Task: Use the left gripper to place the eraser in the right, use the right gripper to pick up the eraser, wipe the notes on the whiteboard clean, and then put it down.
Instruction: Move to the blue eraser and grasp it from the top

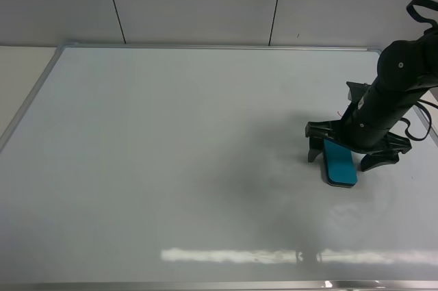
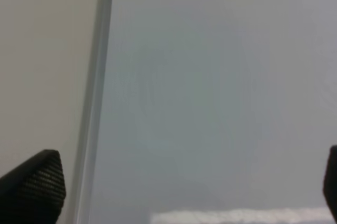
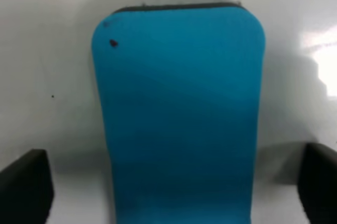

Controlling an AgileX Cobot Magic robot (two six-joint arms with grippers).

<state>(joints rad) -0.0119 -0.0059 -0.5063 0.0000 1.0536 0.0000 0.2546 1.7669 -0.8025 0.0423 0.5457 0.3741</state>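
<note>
The blue eraser (image 1: 340, 165) lies flat on the whiteboard (image 1: 171, 154) at its right side. My right gripper (image 1: 345, 155) is open and low over it, with one finger on each side of the eraser's back part. In the right wrist view the eraser (image 3: 179, 103) fills the middle and the fingertips (image 3: 23, 187) stand clear of its sides. My left gripper (image 2: 181, 187) is open and empty over the whiteboard's left frame edge (image 2: 95, 103). The left arm is out of the exterior high view. I see no written notes, only a faint grey smudge (image 1: 280, 164).
The whiteboard's metal frame (image 1: 205, 46) runs along the back, with a grey wall behind it. A strip of glare (image 1: 274, 255) lies near the front edge. The right arm (image 1: 404, 79) reaches in from the far right.
</note>
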